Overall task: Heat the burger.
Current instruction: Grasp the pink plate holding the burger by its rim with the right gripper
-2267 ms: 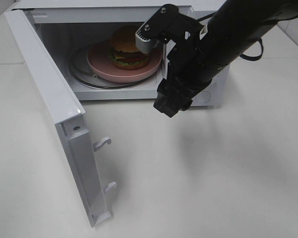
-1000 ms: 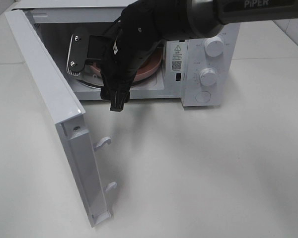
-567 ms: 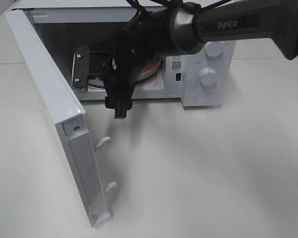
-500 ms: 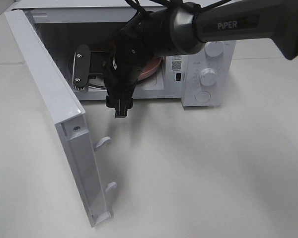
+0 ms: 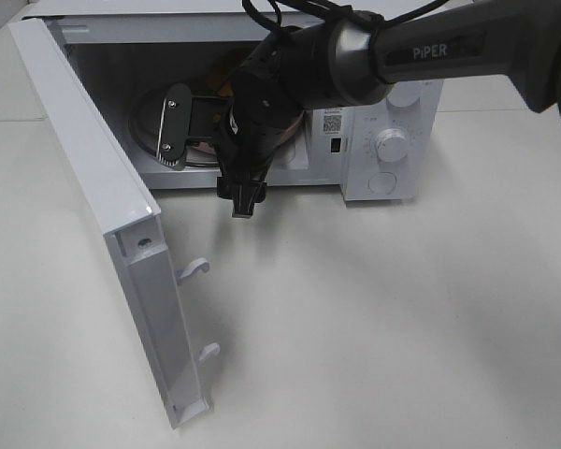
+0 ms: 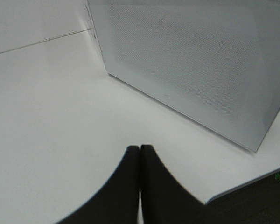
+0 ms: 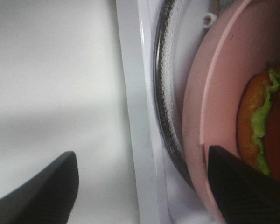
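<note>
Where half a second ago the right gripper [image 5: 243, 195] hung nearer the open door [image 5: 93, 178], it now sits a little further from that door, still just in front of the microwave [image 5: 393, 112] opening. On its door side, more of the glass turntable [image 5: 145, 117] is uncovered than before. The door, the microwave and the table [image 5: 402, 327] look unchanged.

The right gripper's jaws are spread wide and grasp nothing. In its wrist view one finger shows against the table outside the microwave, and the other shows against the rim of the pink plate [image 7: 210, 116].

Inside the microwave, beyond the gripper, the plate rests on the turntable. The burger [image 7: 260, 126] lies on the plate, just past the finger on that side. Bun, green lettuce and a strip of red are visible.

The left gripper [image 6: 140, 148] has its fingers pressed together, empty, above the table. A perforated white panel [image 6: 196, 60] stands ahead of it.
</note>
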